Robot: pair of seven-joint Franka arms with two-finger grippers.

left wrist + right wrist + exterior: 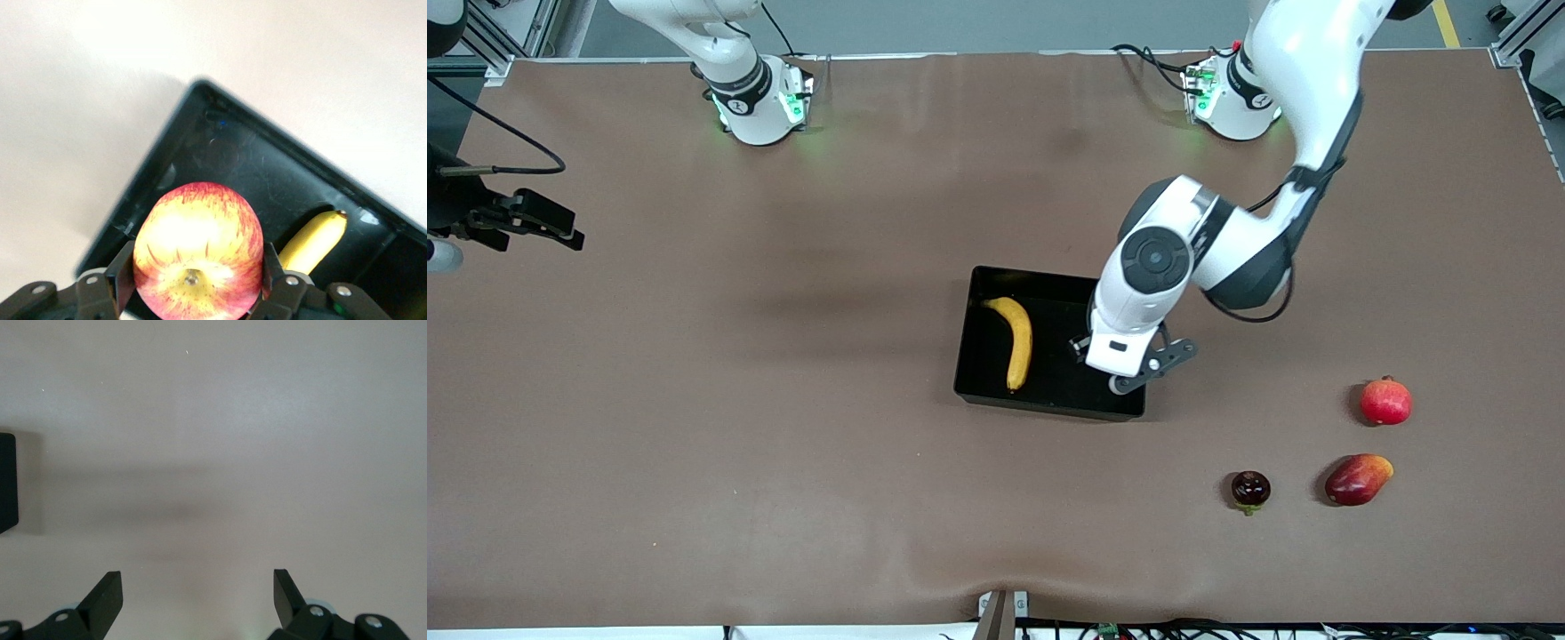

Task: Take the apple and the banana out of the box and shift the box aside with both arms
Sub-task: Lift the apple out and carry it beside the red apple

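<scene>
The black box (983, 356) stands mid-table with the yellow banana (1016, 338) lying in it. My left gripper (1116, 373) hangs over the box's end toward the left arm's side and is shut on the apple, which the hand hides in the front view. In the left wrist view the red-and-yellow apple (197, 250) sits between the fingers (123, 277), above the box floor (220, 153) and beside the banana (313, 240). My right gripper (569, 229) waits open and empty over bare table at the right arm's end; its wrist view (198, 593) shows only table and a box edge (7, 480).
A red pomegranate (1385, 402), a red-orange mango (1357, 480) and a small dark purple fruit (1250, 489) lie on the brown table toward the left arm's end, nearer the front camera than the box.
</scene>
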